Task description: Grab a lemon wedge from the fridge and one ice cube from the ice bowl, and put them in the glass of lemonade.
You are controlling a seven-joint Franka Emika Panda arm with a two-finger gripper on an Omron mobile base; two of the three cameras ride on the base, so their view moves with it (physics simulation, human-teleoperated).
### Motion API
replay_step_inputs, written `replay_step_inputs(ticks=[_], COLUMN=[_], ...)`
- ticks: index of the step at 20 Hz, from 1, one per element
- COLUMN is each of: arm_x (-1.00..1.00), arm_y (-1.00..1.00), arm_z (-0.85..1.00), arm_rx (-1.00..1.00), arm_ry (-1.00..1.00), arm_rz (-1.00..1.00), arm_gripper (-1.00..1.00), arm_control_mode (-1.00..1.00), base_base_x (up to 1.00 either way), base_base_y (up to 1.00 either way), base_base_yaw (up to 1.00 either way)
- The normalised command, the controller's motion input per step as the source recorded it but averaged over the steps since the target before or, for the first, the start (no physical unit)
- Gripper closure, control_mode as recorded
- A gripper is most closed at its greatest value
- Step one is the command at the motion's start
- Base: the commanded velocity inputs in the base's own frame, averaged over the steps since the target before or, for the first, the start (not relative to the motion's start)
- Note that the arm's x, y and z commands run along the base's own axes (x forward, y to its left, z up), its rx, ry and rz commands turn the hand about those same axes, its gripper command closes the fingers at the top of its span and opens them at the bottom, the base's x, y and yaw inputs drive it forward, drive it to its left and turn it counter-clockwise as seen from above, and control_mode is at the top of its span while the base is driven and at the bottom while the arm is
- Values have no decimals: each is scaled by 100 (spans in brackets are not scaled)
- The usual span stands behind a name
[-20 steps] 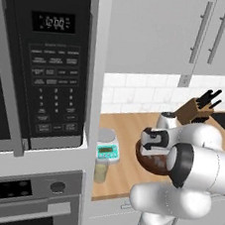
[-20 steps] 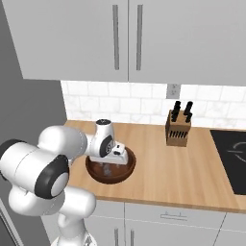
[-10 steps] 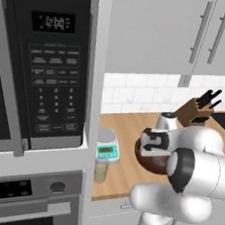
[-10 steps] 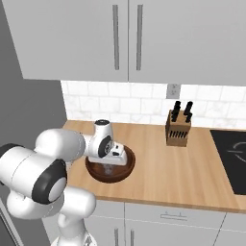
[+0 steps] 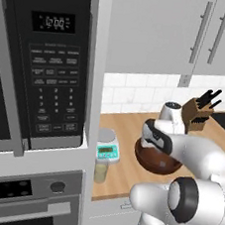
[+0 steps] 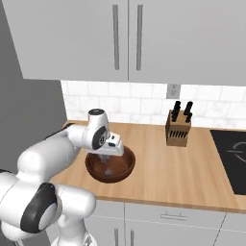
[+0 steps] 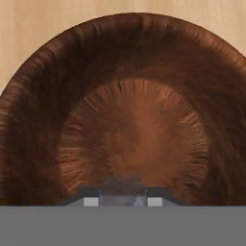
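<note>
The wide dark brown ice bowl (image 5: 154, 162) (image 6: 126, 166) (image 7: 129, 57) stands on the wooden counter. My gripper (image 6: 110, 167) (image 7: 122, 200) reaches down into its middle. In the hand view its two finger tips (image 7: 90, 202) are shut on a small pale, translucent ice cube (image 7: 122, 191) well above the bowl's floor. The glass of lemonade (image 5: 100, 171), a small clear tumbler with pale yellow liquid, stands at the counter's left end, left of the bowl. The lemon wedge and the fridge are out of view.
A white kitchen scale (image 5: 107, 148) sits just behind the glass. A knife block (image 6: 177, 129) stands at the back right, with a black cooktop (image 6: 234, 158) beyond it. A microwave (image 5: 45, 66) over a wall oven (image 5: 24, 198) borders the counter on the left. Wall cabinets (image 6: 127, 38) hang above.
The jaws have closed inside the bowl, from open to shut on the ice cube. The arm has moved, raising the gripper.
</note>
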Motion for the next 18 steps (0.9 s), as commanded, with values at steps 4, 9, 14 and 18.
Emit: replay_step_inputs(ticks=[4,9,14,18], arm_x=[-23,-22,-5,0], arm_y=[64,94,100,100], arm_z=[94,58,2,-2], arm_rx=[12,19,8,2], arm_ry=[0,0,6,8], arm_rz=[0,3,3,0], arm_gripper=[100,100,100,100], arm_control_mode=[-100,-100,-100,-100], base_base_x=[0,0,0,0], base_base_y=[0,0,0,0], base_base_yaw=[0,0,0,0])
